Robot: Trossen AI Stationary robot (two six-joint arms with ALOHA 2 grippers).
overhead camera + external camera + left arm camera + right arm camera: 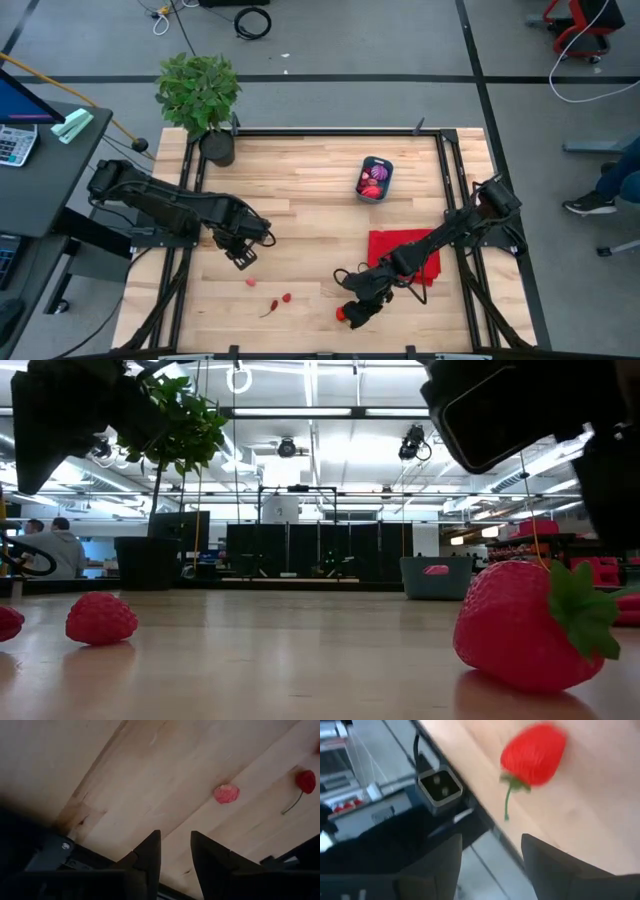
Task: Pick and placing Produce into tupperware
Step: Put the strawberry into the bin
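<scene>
While parted, right fingers (445, 865) flank no strawberry (534, 754).

Red strawberry (534, 754) with green stalk, blue tub (375, 193), red cloth (405, 245).

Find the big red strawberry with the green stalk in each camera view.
High view: the strawberry lies near the front edge of the table, beside the open right gripper.
Low view: large, in the right foreground.
Left wrist view: not clearly in it; the left gripper hangs over the table's left side.
Right wrist view: just ahead of that gripper's fingers.
Shared landmark: the blue tub, beyond the strawberry in the high and low views.
</scene>
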